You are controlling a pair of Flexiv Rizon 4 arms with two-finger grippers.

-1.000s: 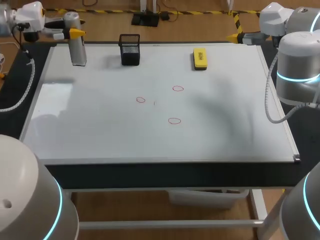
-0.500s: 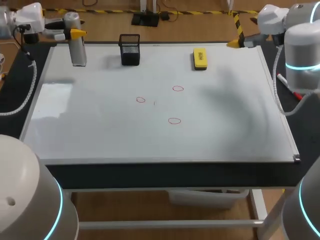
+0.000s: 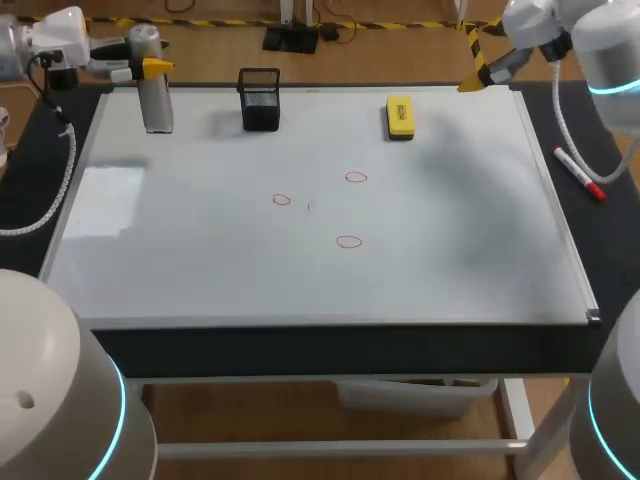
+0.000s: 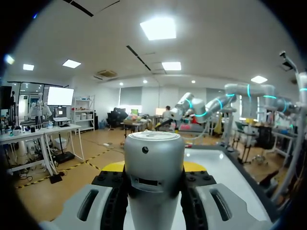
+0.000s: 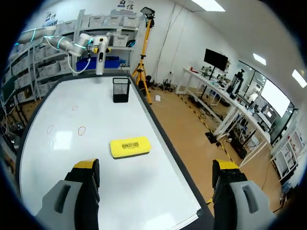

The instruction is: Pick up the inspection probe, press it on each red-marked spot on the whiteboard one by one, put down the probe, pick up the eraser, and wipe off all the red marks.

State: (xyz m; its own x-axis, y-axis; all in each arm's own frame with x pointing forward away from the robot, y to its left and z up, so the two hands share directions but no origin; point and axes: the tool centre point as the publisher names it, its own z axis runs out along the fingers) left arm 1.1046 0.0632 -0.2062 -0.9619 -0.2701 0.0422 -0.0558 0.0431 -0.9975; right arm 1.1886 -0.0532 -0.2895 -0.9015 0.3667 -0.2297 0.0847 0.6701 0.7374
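Observation:
My left gripper (image 3: 150, 68) is shut on the silver cylindrical inspection probe (image 3: 155, 100), held upright over the whiteboard's (image 3: 200, 260) far left corner. In the left wrist view the probe (image 4: 154, 163) stands between the black finger pads (image 4: 114, 191). Three small red circles (image 3: 281, 199) (image 3: 356, 177) (image 3: 348, 241) are drawn near the board's middle. The yellow eraser (image 3: 400, 117) lies at the far edge, right of centre. My right gripper (image 3: 480, 72) hangs open above the far right corner. In its own view the right gripper (image 5: 156, 167) has the eraser (image 5: 129, 146) just ahead of it.
A black mesh pen holder (image 3: 260, 100) stands at the far edge between probe and eraser, also seen as the holder (image 5: 121, 90) beyond the eraser. A red-capped marker (image 3: 580, 175) lies on the dark table beside the board's right edge.
My right arm has moved down toward the far right corner, uncovering the marker beside the board. The left arm and probe have not moved.

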